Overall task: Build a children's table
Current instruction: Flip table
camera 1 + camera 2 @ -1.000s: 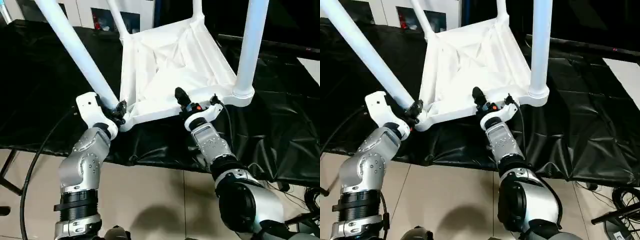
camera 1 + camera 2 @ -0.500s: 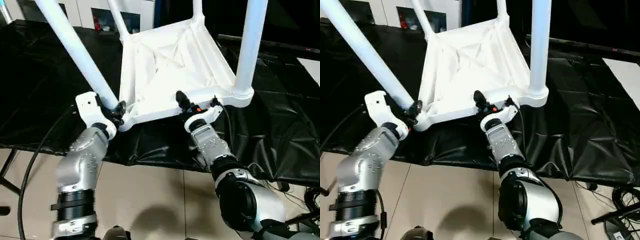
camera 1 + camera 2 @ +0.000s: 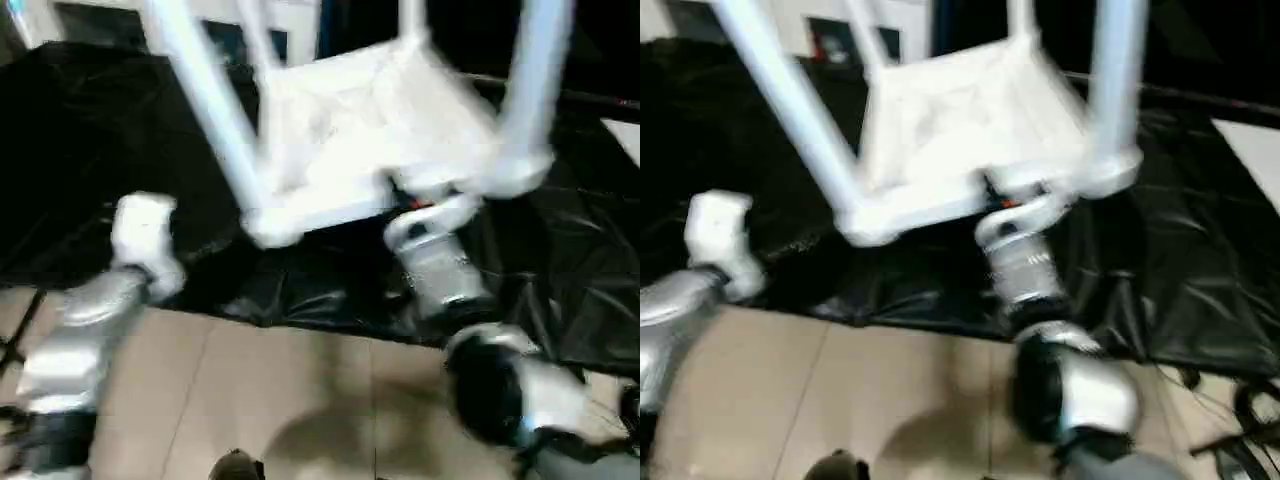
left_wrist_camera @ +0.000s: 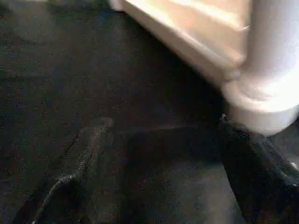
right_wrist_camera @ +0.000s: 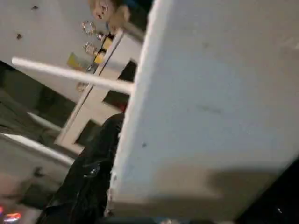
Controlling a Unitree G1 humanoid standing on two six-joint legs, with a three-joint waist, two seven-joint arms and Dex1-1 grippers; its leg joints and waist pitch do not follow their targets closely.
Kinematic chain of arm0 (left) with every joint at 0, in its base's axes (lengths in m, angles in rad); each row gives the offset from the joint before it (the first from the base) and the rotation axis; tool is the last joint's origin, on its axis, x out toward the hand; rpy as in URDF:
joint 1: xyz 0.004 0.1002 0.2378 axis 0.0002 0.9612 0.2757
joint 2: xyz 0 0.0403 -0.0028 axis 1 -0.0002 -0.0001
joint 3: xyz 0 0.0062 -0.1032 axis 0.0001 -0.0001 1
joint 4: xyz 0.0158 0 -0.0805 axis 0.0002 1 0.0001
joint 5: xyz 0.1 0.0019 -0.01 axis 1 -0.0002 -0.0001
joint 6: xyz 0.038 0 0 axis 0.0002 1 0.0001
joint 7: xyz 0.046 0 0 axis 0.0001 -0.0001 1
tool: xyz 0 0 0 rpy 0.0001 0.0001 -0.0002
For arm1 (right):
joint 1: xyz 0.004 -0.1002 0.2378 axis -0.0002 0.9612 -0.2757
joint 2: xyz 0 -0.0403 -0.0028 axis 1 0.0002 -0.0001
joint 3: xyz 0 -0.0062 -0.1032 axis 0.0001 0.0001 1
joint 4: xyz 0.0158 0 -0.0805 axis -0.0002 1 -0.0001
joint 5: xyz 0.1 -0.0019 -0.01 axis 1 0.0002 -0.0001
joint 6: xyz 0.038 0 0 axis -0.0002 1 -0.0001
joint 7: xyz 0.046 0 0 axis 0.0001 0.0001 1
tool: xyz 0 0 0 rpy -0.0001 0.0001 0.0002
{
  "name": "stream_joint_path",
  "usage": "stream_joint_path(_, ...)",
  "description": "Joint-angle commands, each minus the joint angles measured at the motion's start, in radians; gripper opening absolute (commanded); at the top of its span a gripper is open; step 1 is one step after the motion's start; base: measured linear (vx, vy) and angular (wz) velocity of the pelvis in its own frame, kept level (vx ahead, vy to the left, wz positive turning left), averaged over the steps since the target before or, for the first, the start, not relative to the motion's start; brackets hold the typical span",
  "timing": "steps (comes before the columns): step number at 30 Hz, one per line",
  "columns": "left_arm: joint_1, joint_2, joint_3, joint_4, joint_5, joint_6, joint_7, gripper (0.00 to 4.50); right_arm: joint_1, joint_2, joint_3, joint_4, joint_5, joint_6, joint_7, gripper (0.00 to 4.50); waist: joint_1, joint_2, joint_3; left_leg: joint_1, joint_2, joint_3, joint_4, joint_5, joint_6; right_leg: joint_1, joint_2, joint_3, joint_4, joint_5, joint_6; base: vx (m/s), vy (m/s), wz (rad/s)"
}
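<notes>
The white tabletop (image 3: 370,120) lies upside down on the black cloth, with its legs standing up from the corner sockets. The near-left leg (image 3: 205,100) leans to the left and the near-right leg (image 3: 530,90) stands straighter. My left gripper (image 3: 185,255) is open, left of the near-left corner socket (image 4: 264,109) and apart from it. One dark finger (image 4: 261,177) shows just below that socket in the left wrist view. My right gripper (image 3: 400,195) is shut on the tabletop's near rim (image 5: 210,107), which sits close against the right wrist camera.
Black cloth (image 3: 560,280) covers the low work surface, and its front edge drops to a beige floor (image 3: 280,400). A white cabinet (image 5: 88,107) stands at the back. A cable lies on the floor at the far right.
The head camera's picture is blurred. My left gripper has let go of the near-left corner and pulled back left. My right gripper stays on the rim.
</notes>
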Motion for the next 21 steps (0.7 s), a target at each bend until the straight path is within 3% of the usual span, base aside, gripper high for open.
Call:
stream_joint_path(1, -0.020, 0.011, -0.064, -0.126, -0.020, -0.032, -0.095, 3.82, -0.016, -0.052, 0.062, -0.105, -0.116, -0.092, -0.055, 2.04, -0.010, 0.025, -0.089, 0.052, 0.049, -0.004, -0.069, -0.008, 0.004, 0.034, -0.064, 0.025, -0.046, 0.193, -0.246, 0.000, 0.000, 0.00)
stream_joint_path(4, -0.020, 0.025, -0.082, -0.160, -0.035, -0.028, -0.130, 3.82, -0.008, -0.061, 0.082, -0.115, -0.145, -0.095, -0.070, 2.03, -0.013, 0.020, -0.087, 0.040, 0.045, -0.005, -0.073, -0.038, -0.016, 0.042, -0.066, 0.026, -0.045, 0.157, -0.236, 0.000, 0.000, 0.00)
stream_joint_path(5, -0.022, 0.060, -0.114, -0.224, -0.050, -0.013, -0.180, 3.82, 0.011, -0.074, 0.143, -0.145, -0.218, -0.093, -0.094, 2.01, -0.015, 0.019, -0.087, 0.038, 0.044, -0.008, -0.076, -0.038, -0.023, 0.046, -0.068, 0.026, -0.046, 0.140, -0.225, 0.000, 0.000, 0.00)
stream_joint_path(6, -0.025, 0.074, -0.123, -0.248, -0.054, -0.007, -0.194, 3.82, 0.019, -0.078, 0.168, -0.158, -0.247, -0.092, -0.107, 2.00, -0.017, 0.019, -0.087, 0.038, 0.044, -0.007, -0.075, -0.042, -0.023, 0.045, -0.067, 0.027, -0.046, 0.132, -0.219, 0.000, 0.000, 0.00)
stream_joint_path(7, -0.030, 0.083, -0.132, -0.265, -0.053, -0.005, -0.203, 3.82, 0.022, -0.082, 0.181, -0.166, -0.263, -0.090, -0.117, 1.99, -0.022, 0.009, -0.083, 0.038, 0.043, -0.004, -0.076, -0.061, -0.029, 0.042, -0.064, 0.029, -0.050, 0.104, -0.208, 0.000, 0.000, 0.00)
stream_joint_path(8, -0.030, 0.083, -0.132, -0.265, -0.053, -0.005, -0.203, 3.82, 0.022, -0.082, 0.181, -0.166, -0.263, -0.090, -0.117, 1.99, -0.022, 0.009, -0.083, 0.038, 0.043, -0.004, -0.076, -0.061, -0.029, 0.042, -0.064, 0.029, -0.050, 0.104, -0.208, 0.000, 0.000, 0.00)
stream_joint_path(9, -0.047, 0.115, -0.148, -0.294, -0.058, -0.019, -0.236, 3.82, 0.026, -0.089, 0.203, -0.178, -0.296, -0.089, -0.157, 1.99, -0.022, 0.015, -0.079, 0.041, 0.043, -0.003, -0.078, -0.104, -0.039, 0.039, -0.067, 0.033, -0.057, 0.037, -0.196, 0.000, 0.000, 0.00)
stream_joint_path(10, -0.061, 0.135, -0.154, -0.315, -0.062, -0.014, -0.252, 3.82, 0.028, -0.089, 0.213, -0.186, -0.310, -0.084, -0.176, 1.99, -0.022, 0.007, -0.079, 0.041, 0.043, -0.003, -0.079, -0.111, -0.047, 0.040, -0.066, 0.034, -0.057, 0.004, -0.185, 0.000, 0.000, 0.00)
stream_joint_path(12, -0.111, 0.175, -0.157, -0.363, -0.065, 0.005, -0.294, 3.82, 0.032, -0.087, 0.246, -0.216, -0.362, -0.071, -0.235, 1.99, -0.024, 0.016, -0.077, 0.045, 0.043, -0.002, -0.080, -0.135, -0.068, 0.030, -0.061, 0.034, -0.060, -0.035, -0.170, 0.000, 0.000, 0.00)
stream_joint_path(15, -0.154, 0.190, -0.159, -0.379, -0.054, 0.006, -0.311, 3.82, 0.035, -0.084, 0.264, -0.238, -0.394, -0.058, -0.271, 1.99, -0.027, 0.017, -0.076, 0.045, 0.043, -0.002, -0.083, -0.163, -0.101, 0.028, -0.059, 0.034, -0.062, -0.065, -0.151, 0.000, 0.000, 0.00)
stream_joint_path(16, -0.214, 0.205, -0.165, -0.373, -0.015, -0.027, -0.318, 3.82, 0.034, -0.081, 0.282, -0.256, -0.423, -0.048, -0.303, 1.99, -0.029, 0.017, -0.077, 0.041, 0.042, -0.004, -0.084, -0.159, -0.112, 0.031, -0.059, 0.033, -0.061, -0.065, -0.143, 0.000, 0.000, 0.00)
stream_joint_path(18, -0.214, 0.205, -0.165, -0.373, -0.015, -0.027, -0.318, 3.82, 0.034, -0.081, 0.282, -0.256, -0.423, -0.048, -0.303, 1.99, -0.032, 0.016, -0.078, 0.041, 0.040, -0.003, -0.082, -0.162, -0.118, 0.030, -0.059, 0.034, -0.062, -0.064, -0.131, 0.000, 0.000, 0.00)
stream_joint_path(19, -0.296, 0.211, -0.160, -0.355, 0.002, -0.048, -0.305, 3.82, 0.036, -0.085, 0.319, -0.286, -0.461, -0.033, -0.333, 1.99, -0.035, 0.013, -0.077, 0.040, 0.040, -0.003, -0.083, -0.163, -0.121, 0.031, -0.058, 0.034, -0.064, -0.070, -0.127, 0.000, 0.000, 0.00)
stream_joint_path(21, -0.395, 0.220, -0.159, -0.315, 0.044, -0.096, -0.271, 3.82, 0.033, -0.090, 0.356, -0.309, -0.495, -0.005, -0.361, 1.99, -0.037, 0.016, -0.081, 0.042, 0.038, -0.002, -0.080, -0.148, -0.120, 0.029, -0.055, 0.034, -0.062, -0.046, -0.126, 0.000, 0.000, 0.00)
